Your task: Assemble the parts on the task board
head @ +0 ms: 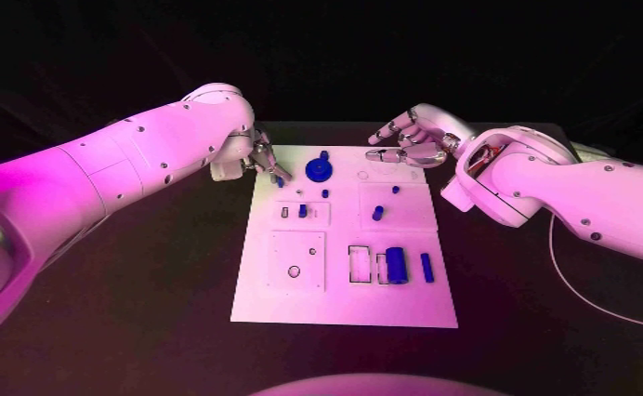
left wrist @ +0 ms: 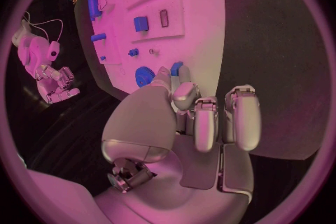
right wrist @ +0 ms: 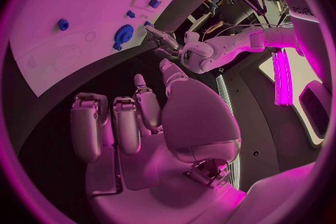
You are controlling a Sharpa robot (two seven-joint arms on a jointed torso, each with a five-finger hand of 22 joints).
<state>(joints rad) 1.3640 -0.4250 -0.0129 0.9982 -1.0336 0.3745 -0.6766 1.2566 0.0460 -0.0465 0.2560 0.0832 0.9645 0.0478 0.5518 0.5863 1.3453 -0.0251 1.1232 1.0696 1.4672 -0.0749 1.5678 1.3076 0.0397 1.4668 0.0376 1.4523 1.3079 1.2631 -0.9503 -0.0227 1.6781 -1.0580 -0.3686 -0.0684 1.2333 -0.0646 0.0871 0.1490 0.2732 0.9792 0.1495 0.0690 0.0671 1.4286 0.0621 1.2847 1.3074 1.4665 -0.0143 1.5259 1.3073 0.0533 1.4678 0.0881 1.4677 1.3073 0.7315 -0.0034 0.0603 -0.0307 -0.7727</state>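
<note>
Head view: no legible writing; white task board (head: 346, 298) on black table (head: 536, 303). Left hand (head: 257, 162) pinches a small blue part (head: 279, 179); right hand (head: 409, 147) hovers empty, fingers loosely spread.

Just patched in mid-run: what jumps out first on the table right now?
The white task board lies mid-table, dotted with small blue parts; the biggest, a blue gear, sits near its far edge. The left hand is at the board's far left corner, pinching a small blue piece. The right hand hovers off the far right corner, holding nothing.
</note>
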